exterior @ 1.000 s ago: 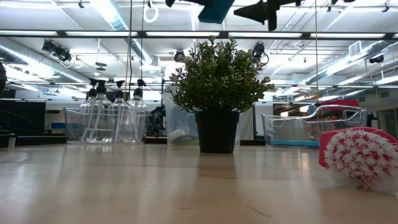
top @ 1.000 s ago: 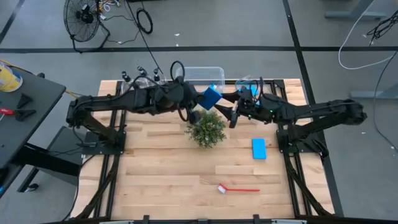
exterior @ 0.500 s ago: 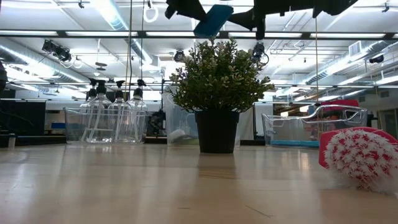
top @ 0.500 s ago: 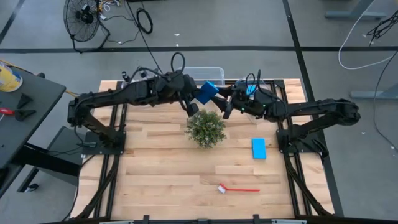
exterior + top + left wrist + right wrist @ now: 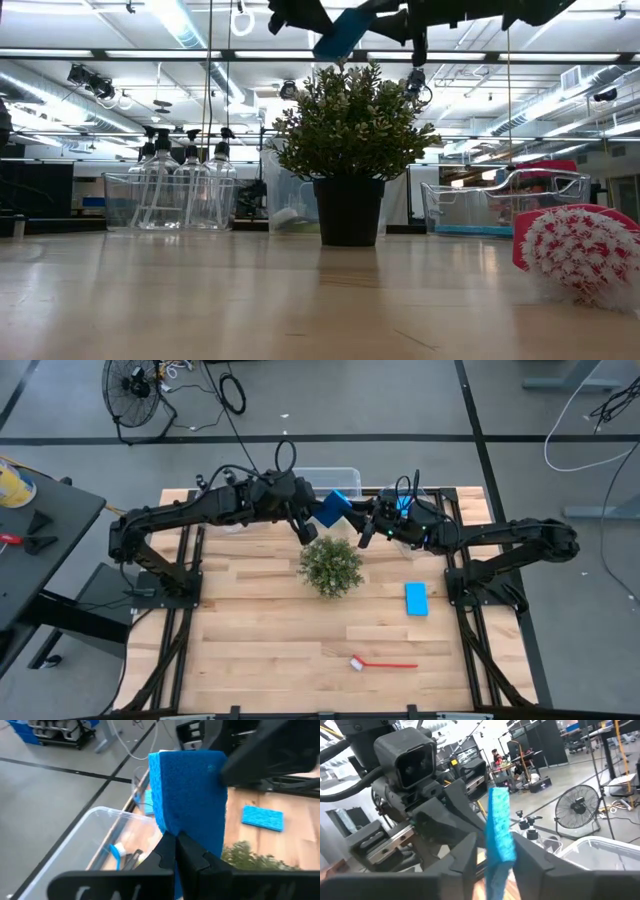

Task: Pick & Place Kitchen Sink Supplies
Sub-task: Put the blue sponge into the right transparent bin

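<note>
A blue sponge hangs in the air above the green plant and just in front of the clear bin. My left gripper is shut on one end of it, coming from the table's left. My right gripper comes from the right and is shut on the opposite end. In the low view the sponge sits tilted, high over the plant top. A second blue sponge and a red dish brush lie flat on the table. My left gripper pinches the sponge's lower edge between its two fingers, a broad face on each side. The fingers slant slightly down from the table's left. The sponge stands up beyond the fingertips, clear of everything below. My right gripper has the sponge's end between its two fingers, one finger on each broad face. It comes about level from the table's right, opposite the left gripper. The sponge stands edge-on between the fingers, lifted clear.
The middle far bin holds brushes. A bin of clear bottles stands at the far left, another clear bin at the far right. The potted plant stands mid-table under both grippers. The table's near half is bare wood except for the brush and the second blue sponge.
My left gripper has swung a little toward the far edge with the sponge, which stays lifted. My right gripper has moved left and toward the far edge up to the sponge, rolled somewhat, and shut its fingers onto the sponge's free end.
</note>
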